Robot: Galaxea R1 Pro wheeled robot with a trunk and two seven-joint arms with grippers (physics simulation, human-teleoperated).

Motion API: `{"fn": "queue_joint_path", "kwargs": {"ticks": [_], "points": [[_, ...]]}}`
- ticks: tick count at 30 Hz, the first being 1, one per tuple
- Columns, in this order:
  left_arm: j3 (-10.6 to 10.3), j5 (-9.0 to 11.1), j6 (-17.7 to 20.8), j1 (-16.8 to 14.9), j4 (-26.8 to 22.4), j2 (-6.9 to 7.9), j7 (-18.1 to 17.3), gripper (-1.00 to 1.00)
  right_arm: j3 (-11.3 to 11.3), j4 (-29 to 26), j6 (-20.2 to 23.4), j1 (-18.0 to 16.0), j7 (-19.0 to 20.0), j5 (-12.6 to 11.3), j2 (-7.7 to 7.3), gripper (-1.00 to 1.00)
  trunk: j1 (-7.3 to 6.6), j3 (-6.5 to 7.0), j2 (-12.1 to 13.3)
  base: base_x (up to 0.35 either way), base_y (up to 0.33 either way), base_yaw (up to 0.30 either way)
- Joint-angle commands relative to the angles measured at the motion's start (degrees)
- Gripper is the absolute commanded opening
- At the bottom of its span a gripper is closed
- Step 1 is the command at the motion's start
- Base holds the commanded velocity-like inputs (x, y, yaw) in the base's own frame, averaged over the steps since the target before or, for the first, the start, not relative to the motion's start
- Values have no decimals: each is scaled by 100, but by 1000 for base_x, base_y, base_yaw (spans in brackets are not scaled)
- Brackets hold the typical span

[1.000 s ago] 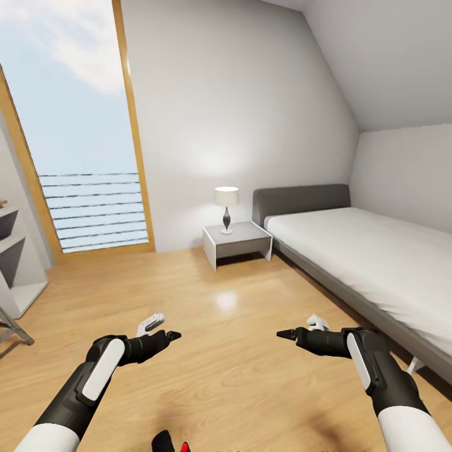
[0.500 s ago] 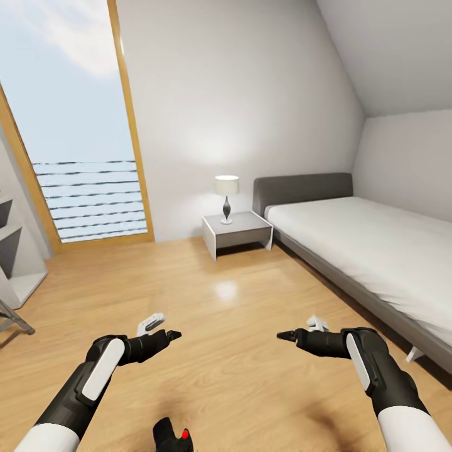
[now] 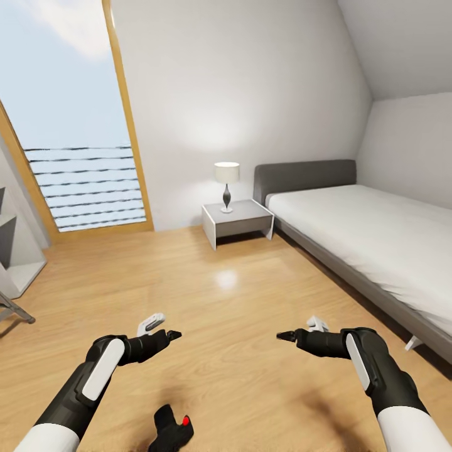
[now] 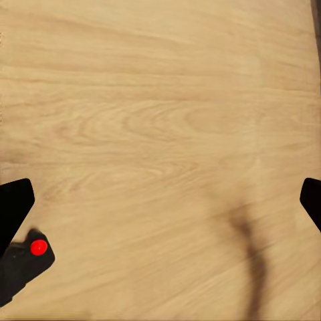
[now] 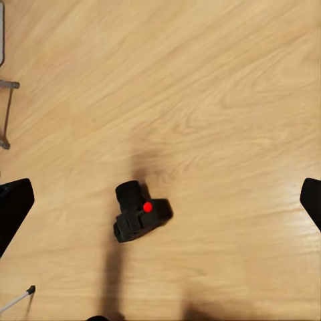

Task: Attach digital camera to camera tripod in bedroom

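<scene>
Grippers hang wide open and empty: left gripper (image 3: 168, 336), right gripper (image 3: 287, 336). Digital camera (image 3: 171, 430) lies on the wood floor (image 3: 238, 351) between them; what seems a camera tripod (image 3: 14, 312) leg stands far left.

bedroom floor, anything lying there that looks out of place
Yes: the digital camera lies on the bare wood floor between the two arms, in neither claw. The bedside table and lamp look orderly.

Open wood floor (image 3: 238, 314) ahead, bed (image 3: 376, 245) right, nightstand (image 3: 237, 221) beyond (against wall), tripod leg (image 3: 16, 311) left.
</scene>
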Motion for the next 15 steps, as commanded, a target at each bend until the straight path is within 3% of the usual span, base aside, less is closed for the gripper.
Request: {"fn": "queue_joint_path", "kwargs": {"ticks": [1, 15], "points": [[-12, 53, 12, -3, -6, 5, 43, 100, -8, -2, 45, -4, -2, -30, 1, 100, 1, -29, -4, 0, 0, 0], [-12, 43, 14, -3, -1, 5, 56, 100, -16, -1, 46, -4, 5, -32, 2, 100, 37, -339, -23, 0, 0, 0]]}}
